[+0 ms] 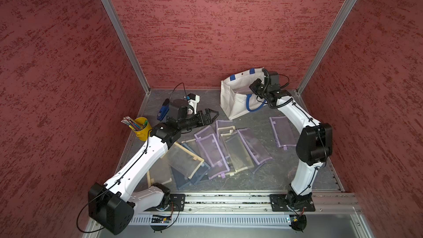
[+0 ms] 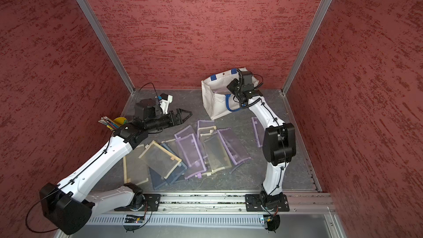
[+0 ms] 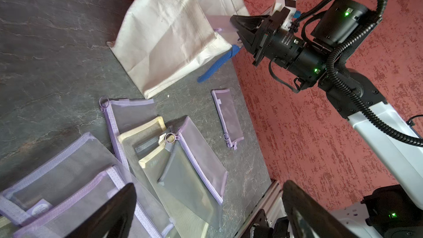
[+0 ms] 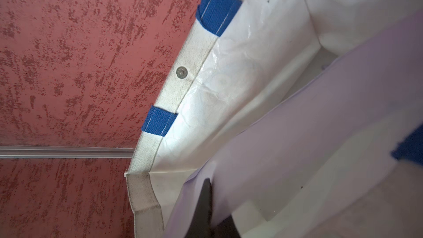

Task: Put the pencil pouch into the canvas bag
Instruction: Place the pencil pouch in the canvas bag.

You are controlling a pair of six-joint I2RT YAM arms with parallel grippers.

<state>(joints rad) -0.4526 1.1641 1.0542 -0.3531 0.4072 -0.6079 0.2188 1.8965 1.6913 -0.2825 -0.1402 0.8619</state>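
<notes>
A dark grey, stone-patterned table [image 1: 270,179] sits between mottled red walls [image 1: 206,30] joined by aluminium corner posts [image 1: 119,30]. Near the left wall, in a top view, a yellow bucket [image 1: 143,132] holds a bunch of coloured pencils [image 1: 131,122]. Just beyond it lies a small blue object [image 1: 162,111], partly hidden. Mid-table, flat mesh pouches [image 1: 212,152] in purple, beige and dark blue overlap in a loose heap. One lone purple pouch [image 1: 283,132] lies apart, to their right.

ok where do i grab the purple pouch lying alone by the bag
The lone purple pouch lies flat on the table, apart from the pile, so probably come straight down and pinch its zipper edge; flat mesh offers little else.
</notes>
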